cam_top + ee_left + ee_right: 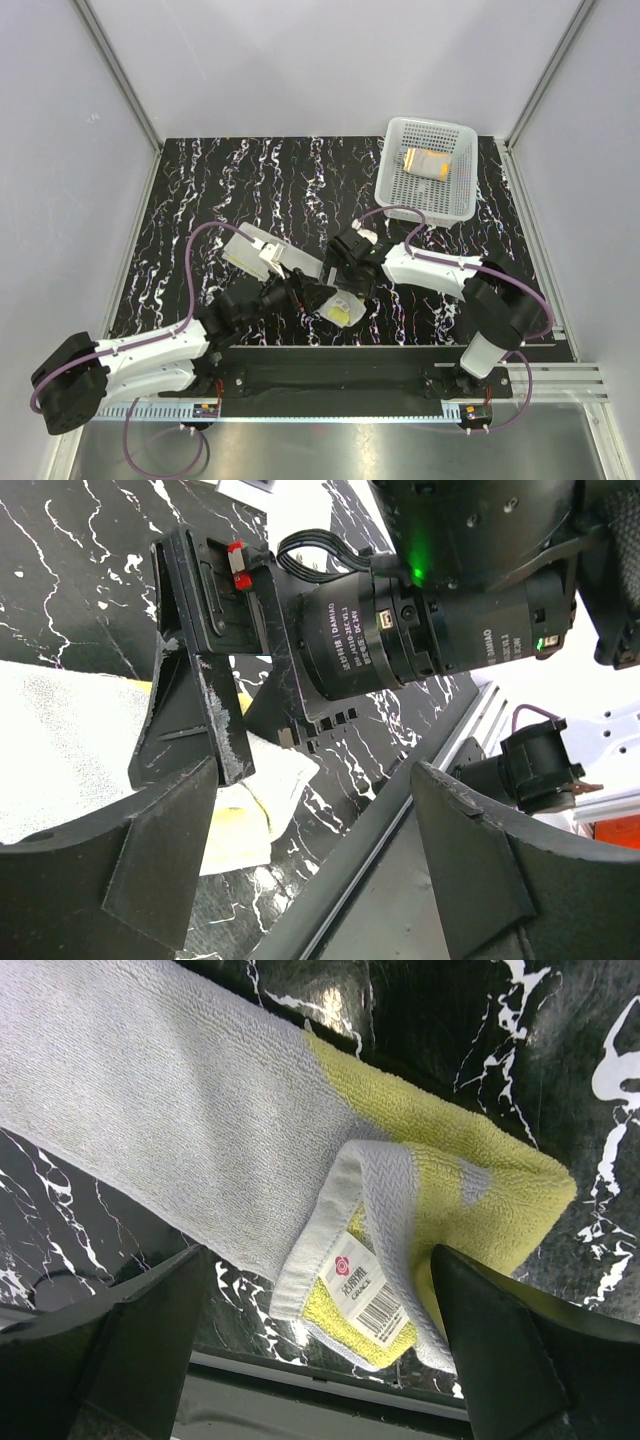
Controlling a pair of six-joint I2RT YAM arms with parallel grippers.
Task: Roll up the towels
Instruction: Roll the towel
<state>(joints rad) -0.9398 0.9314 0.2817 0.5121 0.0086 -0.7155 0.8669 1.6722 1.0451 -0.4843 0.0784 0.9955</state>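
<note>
One orange towel [428, 162]: lying inside white basket [455, 200], far right corner of desk [200, 200].
One yellow towel [200, 1110]: on black marbled desk between the arms, grey-white side up, near end folded over.
Left fingers [150, 880]: apart, beside yellow towel.
Right fingers [530, 1360]: apart, straddling folded end.

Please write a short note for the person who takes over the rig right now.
Left gripper: open, empty, near the yellow towel.
Right gripper: open, over the towel's folded end.
Orange towel: in the basket, seemingly rolled.
Yellow towel: on the table, mostly flat, grey-white side up, one end turned over.
To do: roll the yellow towel.
</note>
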